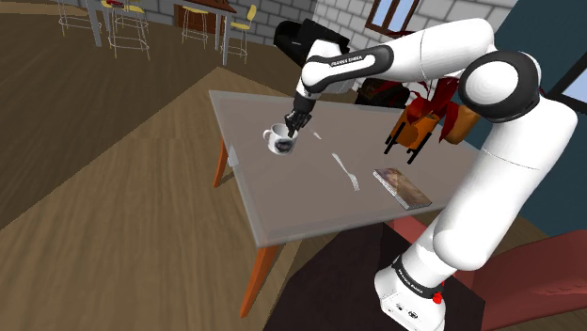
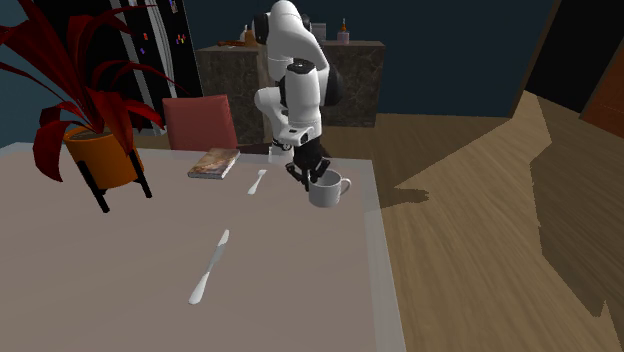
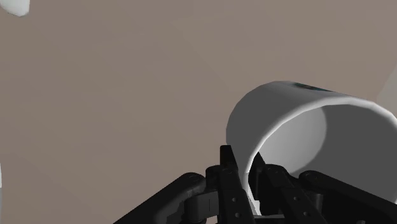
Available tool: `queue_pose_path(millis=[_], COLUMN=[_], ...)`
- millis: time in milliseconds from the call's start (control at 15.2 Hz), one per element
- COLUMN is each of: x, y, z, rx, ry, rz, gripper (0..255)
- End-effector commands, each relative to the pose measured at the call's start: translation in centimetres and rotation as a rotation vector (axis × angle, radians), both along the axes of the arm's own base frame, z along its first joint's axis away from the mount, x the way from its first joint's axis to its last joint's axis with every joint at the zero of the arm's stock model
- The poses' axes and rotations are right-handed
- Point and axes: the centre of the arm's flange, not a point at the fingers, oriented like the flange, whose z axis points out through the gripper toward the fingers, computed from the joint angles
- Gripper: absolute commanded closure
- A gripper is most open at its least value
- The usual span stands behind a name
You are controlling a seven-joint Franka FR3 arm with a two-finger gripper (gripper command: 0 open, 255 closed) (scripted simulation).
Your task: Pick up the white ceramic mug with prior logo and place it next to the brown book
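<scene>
Claw (image 3: 245, 164) astride white mug (image 3: 280, 114) rim

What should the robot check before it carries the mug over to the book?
1. Claw shut on the mug: ok, it clasps the mug's wall at the rim.
2. Mug lifted off the table: cannot tell.
3. Mug roughly upright: ok, judging by the second exterior view.
4. Book lying flat with bare table beside it: ok.
5. Straight path to the book free: not ok, a fork lies between mug and book, so the mug should probably travel above it.
</scene>
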Motion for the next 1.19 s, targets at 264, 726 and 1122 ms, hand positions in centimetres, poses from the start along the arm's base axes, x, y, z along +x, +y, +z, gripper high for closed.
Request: queue_pose_path(millis=[264, 726, 1122], x=[0.0, 0.0, 0.0], y=[0.0, 0.0, 0.0], z=[3.1, 6.8, 10.0], rx=[0.000, 0.000, 0.000], ry=[0.000, 0.000, 0.000], rz=[0.000, 0.000, 0.000], gripper=[255, 255, 255])
